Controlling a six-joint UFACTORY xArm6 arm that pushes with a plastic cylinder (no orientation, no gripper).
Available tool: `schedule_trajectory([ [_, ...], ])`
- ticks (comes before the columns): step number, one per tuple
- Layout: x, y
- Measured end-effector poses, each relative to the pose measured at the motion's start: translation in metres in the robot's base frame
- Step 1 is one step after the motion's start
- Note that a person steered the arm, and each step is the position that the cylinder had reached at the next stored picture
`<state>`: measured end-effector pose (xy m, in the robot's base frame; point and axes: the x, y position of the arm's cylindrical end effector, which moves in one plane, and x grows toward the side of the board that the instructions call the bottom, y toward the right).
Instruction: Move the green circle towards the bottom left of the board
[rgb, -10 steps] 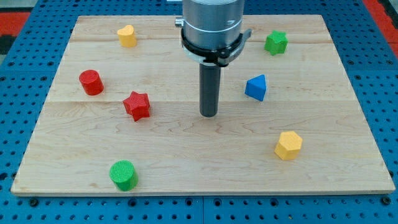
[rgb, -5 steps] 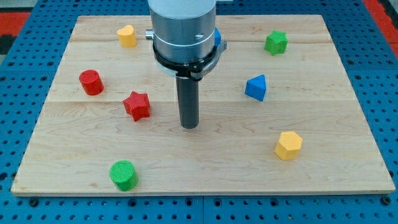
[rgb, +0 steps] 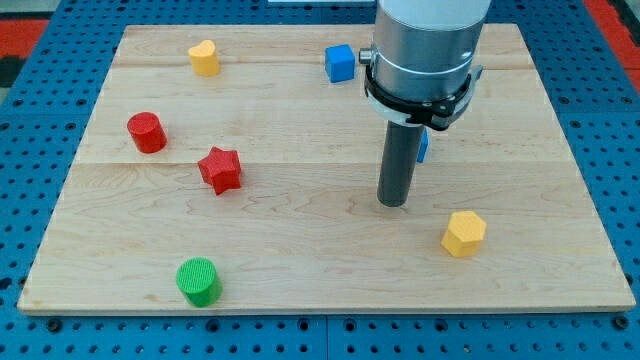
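I'm holding the arm (rgb: 425, 45) upright, its grey cylindrical body coming down from the view's top, right of centre. The dark rod (rgb: 399, 160) is hanging straight below its black collar, and my tip (rgb: 392, 203) is resting at board height.

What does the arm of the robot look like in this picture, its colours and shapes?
The arm is a wide, smooth cylinder of grey metal. A black ring is clamped around its lower edge, with a small bracket on the view's right. Below the ring hangs a straight, dark grey rod, much thinner than the cylinder, ending in my tip, which is flat. No cables or markings are visible.
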<state>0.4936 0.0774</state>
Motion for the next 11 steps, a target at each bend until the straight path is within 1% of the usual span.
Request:
schedule_trajectory([
  [1,0.016,0.011],
  [2,0.052,-0.011],
  [3,0.093,-0.077],
  [4,0.113,-0.128],
  [5,0.124,-0.150],
  [6,0.123,-0.189],
  [7,0.083,-0.205],
  [8,0.053,-0.202],
  [9,0.036,-0.216],
  [10,0.036,-0.247],
  [11,0.002,-0.238],
])
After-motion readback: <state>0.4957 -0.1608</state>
